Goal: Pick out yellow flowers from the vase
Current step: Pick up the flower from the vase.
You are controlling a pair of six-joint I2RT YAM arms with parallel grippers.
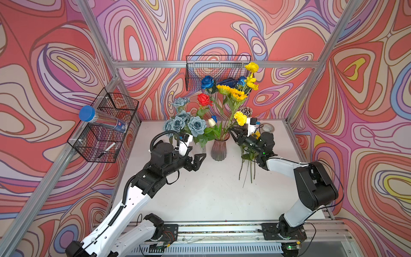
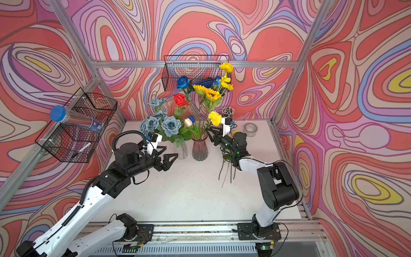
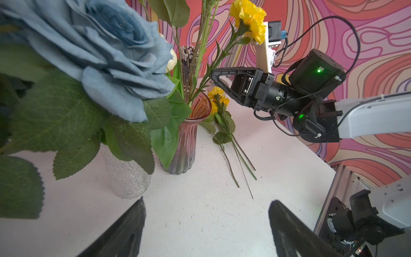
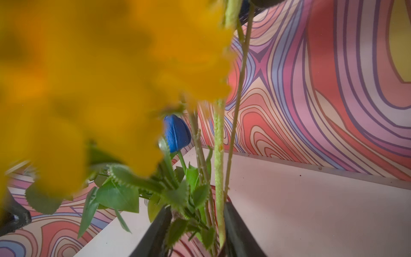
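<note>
Top views first: the pink vase (image 1: 219, 151) stands toward 12 o'clock on the table (image 1: 211, 200), and most yellow flowers (image 1: 233, 92) are in it — sunflowers mid-bunch, ruffled heads above, and one low bloom (image 1: 240, 118) leaning out at 1 o'clock of the rim. At 3 o'clock of the vase a loose bundle (image 1: 246, 169) of yellow-headed stems lies flat on the table, its heads partly hidden under the right arm. The right gripper (image 1: 232, 131) sits at 2 o'clock of the vase mouth, nosed into the stems just below the low bloom. The left gripper (image 1: 198, 161) hangs at 9 o'clock of the vase, spread wide and empty, just beside a clear vase (image 2: 182, 151) of grey-blue roses (image 2: 171, 125). Left wrist: its own fingers (image 3: 124, 231) stand far apart over bare table, the clear vase close in, the pink vase behind, the loose bundle just beside that. The right gripper shows side-on, tips at the low bloom's stem above the vase mouth — its gap hidden from here. Right wrist settles it: the two dark fingers (image 4: 155, 233) are parted, green stems and toothed leaves in the gap, one thick stem (image 4: 219, 155) touching a finger; nothing looks pinched. A blurred yellow head (image 4: 100, 77) fills much of the view, a blue bud (image 4: 176, 133) behind it.
</note>
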